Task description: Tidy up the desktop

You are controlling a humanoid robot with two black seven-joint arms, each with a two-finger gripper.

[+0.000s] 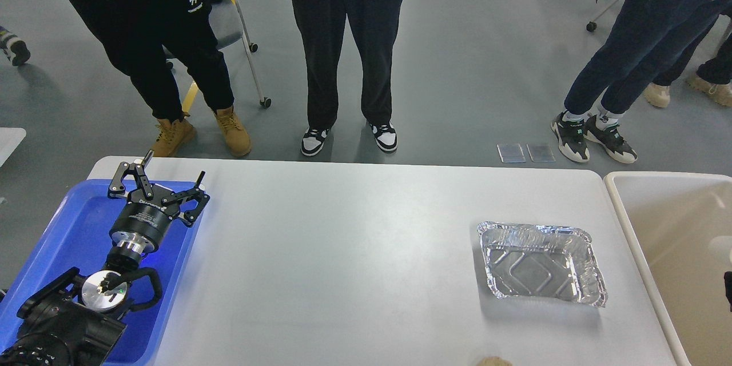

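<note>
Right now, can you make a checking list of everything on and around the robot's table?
Surface: desktop, white, mostly bare.
Job's things: foil tray on the desktop's right part, looks empty.
Clutter: blue tray at the left end; beige bin beside the right end; small tan thing at the near edge, cannot tell what.
Grippers: left pincer open over the blue tray, holding nothing; right pincer just in view over the beige bin.
Cables: black cable looped on the left arm.
Surroundings: people's legs, a wheeled chair, grey floor.
</note>
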